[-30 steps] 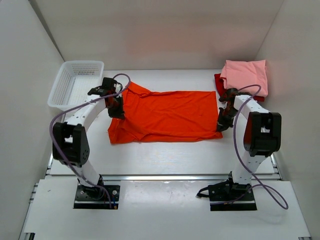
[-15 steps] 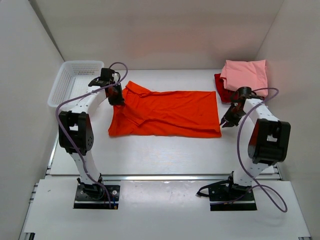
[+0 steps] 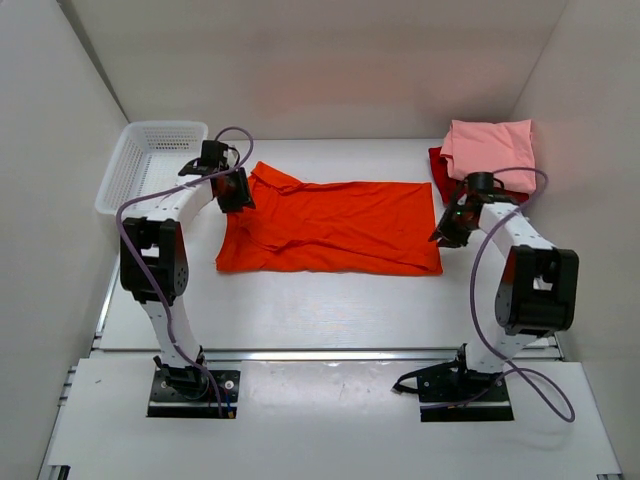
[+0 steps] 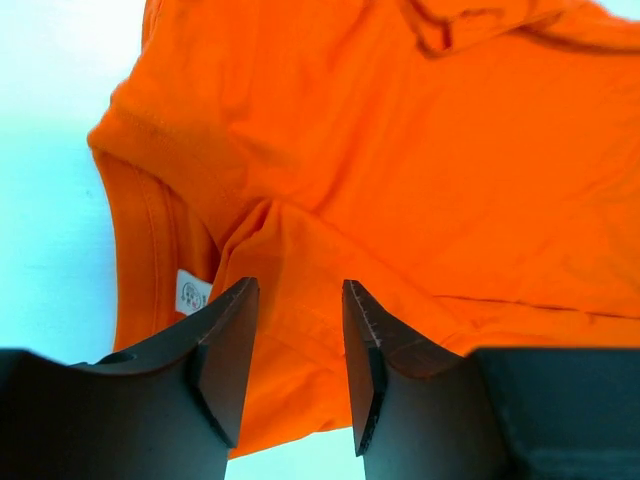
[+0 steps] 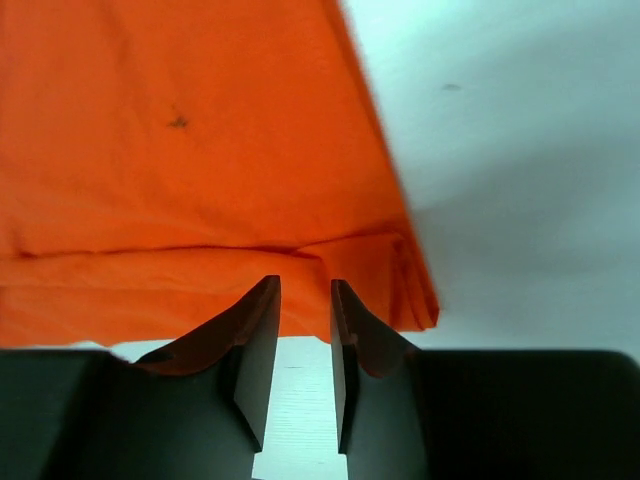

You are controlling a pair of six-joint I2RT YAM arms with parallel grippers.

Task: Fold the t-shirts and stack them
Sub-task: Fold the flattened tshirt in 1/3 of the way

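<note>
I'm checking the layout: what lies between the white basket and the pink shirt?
The orange t-shirt, lying flat on the table, seen in the top view.

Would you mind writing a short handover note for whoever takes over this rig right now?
Grippers: the left gripper is open and empty over the collar end of the orange t-shirt; the right gripper is slightly open and empty at that shirt's opposite end.
Things: the orange t-shirt lies flat mid-table, apparently folded once lengthwise; the pink t-shirt sits folded on the dark red t-shirt in the far right corner; the white basket is far left.
Done: pink and dark red stacked; orange's first fold, it seems.
Left: fold the orange one smaller and add it to the stack.
</note>
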